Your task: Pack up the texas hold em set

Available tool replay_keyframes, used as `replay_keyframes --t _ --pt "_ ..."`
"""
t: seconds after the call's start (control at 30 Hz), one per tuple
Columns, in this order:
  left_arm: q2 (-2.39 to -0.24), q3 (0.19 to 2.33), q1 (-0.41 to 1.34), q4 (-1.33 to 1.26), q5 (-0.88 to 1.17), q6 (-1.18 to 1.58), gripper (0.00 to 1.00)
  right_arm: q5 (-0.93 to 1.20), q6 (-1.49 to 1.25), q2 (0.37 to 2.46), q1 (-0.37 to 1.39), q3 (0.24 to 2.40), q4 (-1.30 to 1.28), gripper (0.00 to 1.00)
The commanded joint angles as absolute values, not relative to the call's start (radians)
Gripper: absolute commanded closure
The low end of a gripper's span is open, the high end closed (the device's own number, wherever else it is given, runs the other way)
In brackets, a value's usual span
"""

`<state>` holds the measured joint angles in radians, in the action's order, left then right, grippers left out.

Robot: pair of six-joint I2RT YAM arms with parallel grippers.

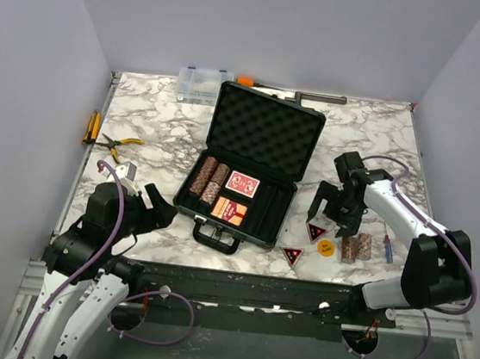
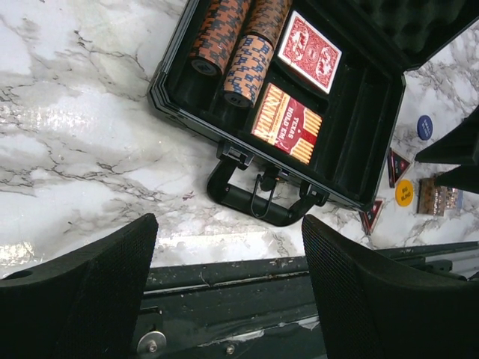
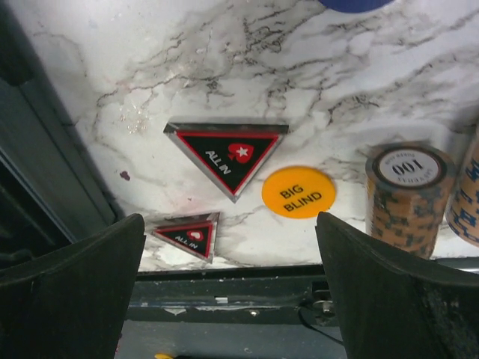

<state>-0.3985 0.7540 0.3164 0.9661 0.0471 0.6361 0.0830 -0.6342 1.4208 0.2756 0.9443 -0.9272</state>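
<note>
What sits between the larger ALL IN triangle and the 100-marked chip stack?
The yellow BIG BLIND token, lying flat between triangle and stack; right wrist view shows it.

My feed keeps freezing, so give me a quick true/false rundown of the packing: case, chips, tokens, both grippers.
1. The black case is open. True.
2. Every chip stack is packed. False: two chip stacks sit on the table to the right of the case; two others are inside it.
3. The right gripper holds an ALL IN token. False: it is open and empty, above both triangular ALL IN tokens, which lie on the table.
4. The yellow BIG BLIND token lies outside the case. True.
5. The left gripper is shut on the case's handle. False: it is open, clear of the handle.
</note>
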Motion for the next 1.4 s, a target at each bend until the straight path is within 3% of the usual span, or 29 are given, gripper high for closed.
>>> replay_keyframes --t 0.0,0.47,1.37 --pt "-0.386 0.747 0.318 0.953 0.019 0.646 0.22 0.039 -0.629 1.475 0.290 0.964 -0.852 0.01" --pt "-0.400 0.746 0.313 0.948 0.027 0.643 0.25 -0.117 -0.841 1.549 0.307 0.953 -0.794 0.03" --pt "-0.401 0.742 0.306 0.947 0.024 0.646 0.31 -0.139 -0.987 1.590 0.360 0.896 -0.769 0.08"
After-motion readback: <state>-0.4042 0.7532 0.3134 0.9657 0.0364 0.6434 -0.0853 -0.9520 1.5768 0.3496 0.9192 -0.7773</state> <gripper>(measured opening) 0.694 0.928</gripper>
